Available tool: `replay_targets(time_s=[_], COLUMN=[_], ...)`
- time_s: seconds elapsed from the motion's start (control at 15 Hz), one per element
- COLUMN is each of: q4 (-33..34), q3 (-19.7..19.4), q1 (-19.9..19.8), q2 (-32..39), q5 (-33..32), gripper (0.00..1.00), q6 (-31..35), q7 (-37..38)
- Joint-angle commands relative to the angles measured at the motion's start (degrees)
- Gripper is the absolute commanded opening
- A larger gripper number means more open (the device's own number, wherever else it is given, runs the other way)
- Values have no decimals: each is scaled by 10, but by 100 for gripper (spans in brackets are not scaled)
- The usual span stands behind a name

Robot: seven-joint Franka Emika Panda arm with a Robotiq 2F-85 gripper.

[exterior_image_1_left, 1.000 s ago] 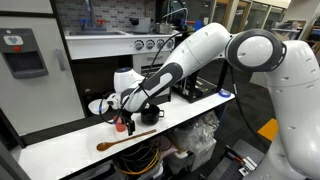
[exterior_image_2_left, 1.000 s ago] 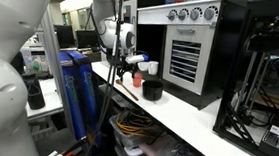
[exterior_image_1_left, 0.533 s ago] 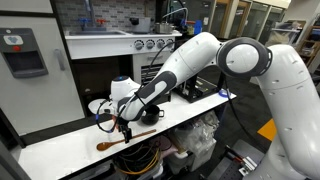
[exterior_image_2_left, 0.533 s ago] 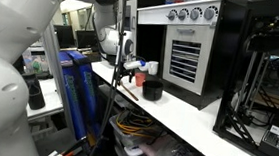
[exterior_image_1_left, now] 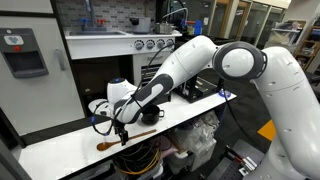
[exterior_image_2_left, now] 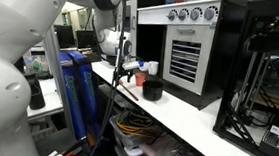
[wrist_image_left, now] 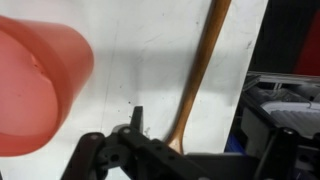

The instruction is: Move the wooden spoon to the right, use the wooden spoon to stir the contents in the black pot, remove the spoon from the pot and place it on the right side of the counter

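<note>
Even indoor light fills both exterior views, without hard shadows. The white counter (exterior_image_1_left: pixel 60 148) reads bright, while the space beneath it is dim. In an exterior view the near part of the robot arm (exterior_image_2_left: pixel 4 77) looms large, pale and soft. In the wrist view the red cup (wrist_image_left: pixel 35 85) is slightly blurred and glows at its rim. The wooden spoon (wrist_image_left: pixel 205 50) is somewhat sharper, with a faint shadow beside it, and the lower edge is dark.
</note>
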Motion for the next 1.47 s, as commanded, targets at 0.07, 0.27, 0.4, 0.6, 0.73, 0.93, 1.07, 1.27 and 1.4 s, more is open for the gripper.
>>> replay_targets(time_s=[0.07, 0.27, 0.4, 0.6, 0.73, 0.93, 1.07, 1.27, 1.4], q4=[23, 23, 20, 6, -6, -20, -28, -38, -42], q3=[-2, 0, 0, 1, 0, -2, -2, -2, -3], q1=[2, 0, -1, -5, -7, -10, -11, -15, -16], q2=[16, 21, 21, 13, 7, 0, -4, -7, -12], q5=[4, 7, 9, 12, 12, 11, 9, 8, 7], gripper=[100, 100, 100, 100, 100, 100, 100, 100, 100], q6=[-10, -6, -8, -6, -4, -2, -2, -2, -4], q7=[-4, -6, -3, 2, 8, 16, 17, 17, 17])
